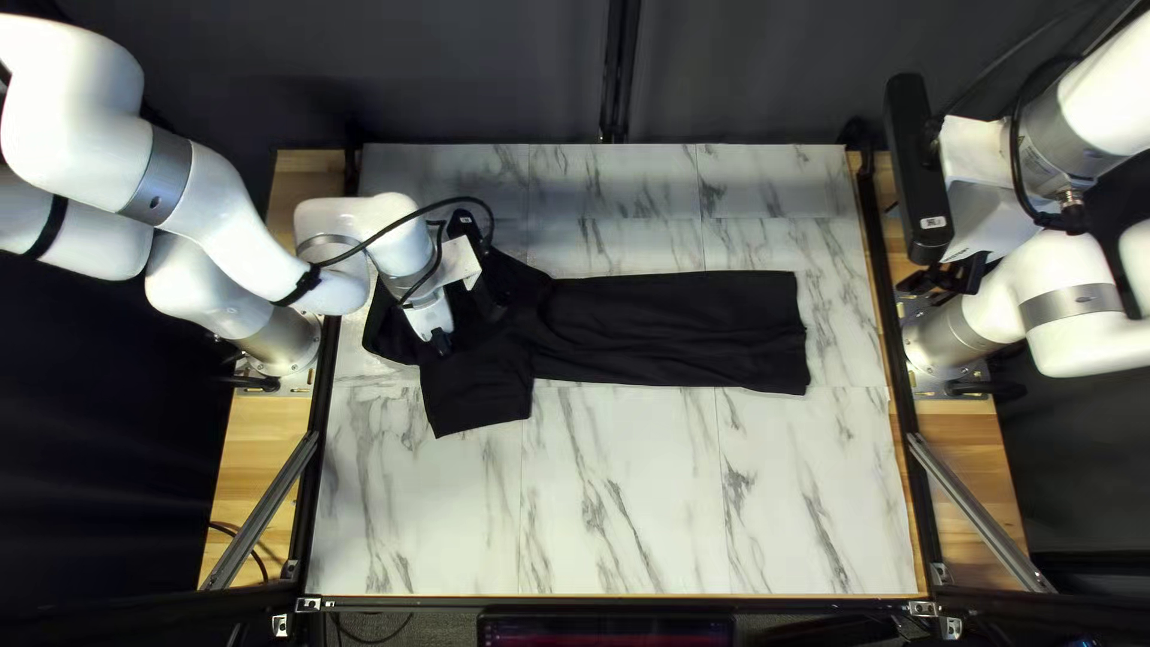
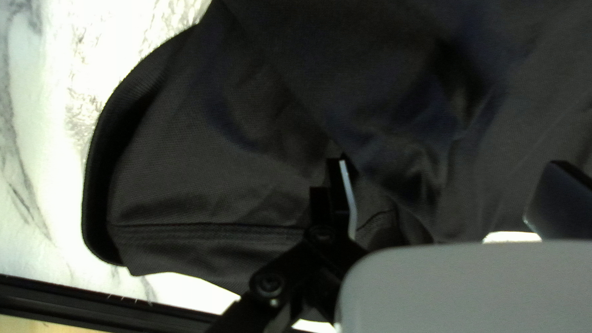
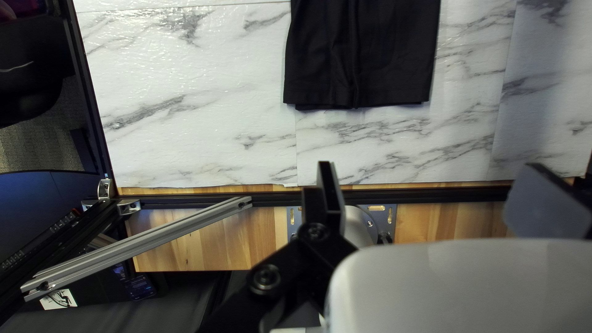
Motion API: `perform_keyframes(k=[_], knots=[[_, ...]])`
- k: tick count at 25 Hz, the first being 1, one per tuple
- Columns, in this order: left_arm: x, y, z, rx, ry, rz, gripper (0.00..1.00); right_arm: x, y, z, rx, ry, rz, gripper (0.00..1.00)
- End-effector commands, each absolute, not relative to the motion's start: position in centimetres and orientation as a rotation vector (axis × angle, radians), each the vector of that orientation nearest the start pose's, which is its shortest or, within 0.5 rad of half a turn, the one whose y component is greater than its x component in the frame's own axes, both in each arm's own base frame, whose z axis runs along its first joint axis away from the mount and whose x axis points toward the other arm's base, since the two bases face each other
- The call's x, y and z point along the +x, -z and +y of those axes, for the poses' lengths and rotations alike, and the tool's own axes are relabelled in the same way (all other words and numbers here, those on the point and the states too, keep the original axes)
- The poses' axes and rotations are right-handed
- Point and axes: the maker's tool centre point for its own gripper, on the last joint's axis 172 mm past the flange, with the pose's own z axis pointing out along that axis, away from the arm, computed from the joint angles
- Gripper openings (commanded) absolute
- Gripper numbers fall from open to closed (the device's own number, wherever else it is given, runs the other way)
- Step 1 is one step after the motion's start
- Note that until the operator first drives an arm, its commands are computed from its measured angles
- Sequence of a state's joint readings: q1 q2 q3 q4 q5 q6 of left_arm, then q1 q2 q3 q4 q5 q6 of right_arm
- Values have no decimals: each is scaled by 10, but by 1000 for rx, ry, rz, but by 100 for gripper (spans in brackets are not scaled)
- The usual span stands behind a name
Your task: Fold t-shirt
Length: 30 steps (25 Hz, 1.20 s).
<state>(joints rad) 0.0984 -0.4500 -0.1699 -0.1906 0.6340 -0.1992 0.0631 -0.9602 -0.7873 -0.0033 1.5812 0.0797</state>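
Observation:
In the top left view my left gripper (image 1: 442,344) is low over the bunched left part of the black t-shirt (image 1: 671,332), which stretches as a long folded strip toward the right. A sleeve-like flap angles toward the near edge. From the left wrist view, my left gripper (image 2: 450,197) has its fingers wide apart above the dark cloth (image 2: 216,166), whose curved ribbed edge lies off to one side. My right gripper (image 1: 952,278) is raised by the table's right edge. In the right wrist view my right gripper (image 3: 435,191) stands open, away from the shirt's straight end (image 3: 364,68).
The marble-patterned table top (image 1: 635,503) shows on the near side of the shirt. A dark frame rail (image 3: 431,196) runs along the table's right edge, with a metal brace (image 3: 142,243) beyond it. My left arm reaches over the left edge.

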Motion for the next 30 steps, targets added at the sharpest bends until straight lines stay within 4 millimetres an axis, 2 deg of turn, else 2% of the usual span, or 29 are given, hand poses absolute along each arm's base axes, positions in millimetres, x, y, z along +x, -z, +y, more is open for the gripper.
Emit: perform_keyframes(k=[1,11,20,21,23,24,25,26,30], knots=[[260,-45,5,-3172,-26,-729,0,240,-358,14,-3122,260,26,100],[260,-47,3,-3167,-12,-727,0,240,-358,14,-3122,260,26,100],[260,-47,-2,-3162,6,-724,9,240,-358,14,-3122,260,26,100],[260,-47,-3,-3161,7,-723,13,240,-358,14,-3122,260,26,100],[260,-45,-8,-3161,11,-722,54,240,-358,14,-3122,260,26,100],[260,-44,-9,-3161,11,-721,68,240,-358,14,-3122,260,26,100],[259,-45,-9,-3162,10,-721,95,240,-358,14,-3122,260,26,100],[259,-45,-9,-3162,9,-721,100,240,-358,14,-3122,260,26,100],[262,-49,-10,-3166,1,-715,100,240,-358,14,-3122,260,26,100]])
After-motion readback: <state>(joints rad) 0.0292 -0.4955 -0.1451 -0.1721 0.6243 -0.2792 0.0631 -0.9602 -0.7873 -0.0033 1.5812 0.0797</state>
